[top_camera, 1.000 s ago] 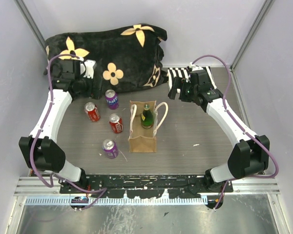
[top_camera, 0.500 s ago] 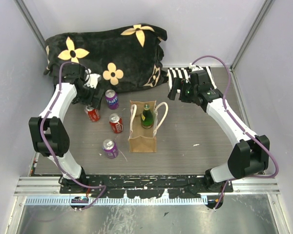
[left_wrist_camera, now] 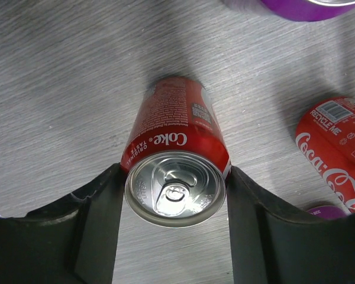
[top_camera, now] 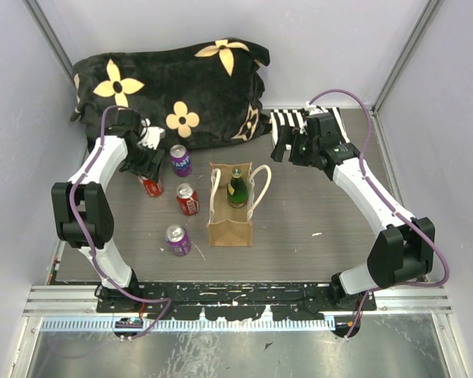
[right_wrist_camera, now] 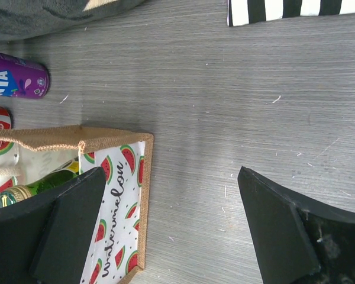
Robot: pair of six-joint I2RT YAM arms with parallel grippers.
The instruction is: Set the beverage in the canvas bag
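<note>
Presently clamped on a red Coke can (left_wrist_camera: 176,133) with the left gripper (left_wrist_camera: 174,177), one black finger pressed against each side just below the rim. Upright on the grey table (top_camera: 315,205), silver lid and pull tab facing the wrist camera. Off to the left of the canvas bag (top_camera: 230,213) and well apart from it, near the front edge of the black flowered blanket (top_camera: 173,79). Near it toward the back right, a purple Fanta can (top_camera: 180,160); between it and the bag, a second red Coca-Cola can (top_camera: 188,199); nearer the arm bases, another purple can (top_camera: 177,239).

Over at the bag: standing upright mid-table, mouth open, cream loop handles splayed to either side. Watermelon print and script lettering on a white panel, seen from the right wrist. Inside, a green bottle (top_camera: 236,189), its neck showing against the pale lining.

On the right: right gripper (right_wrist_camera: 170,177) spread wide, gripping nothing. Hanging above bare table beyond the bag's right side, close to the black-and-white striped cloth (top_camera: 288,120) at the back.
</note>
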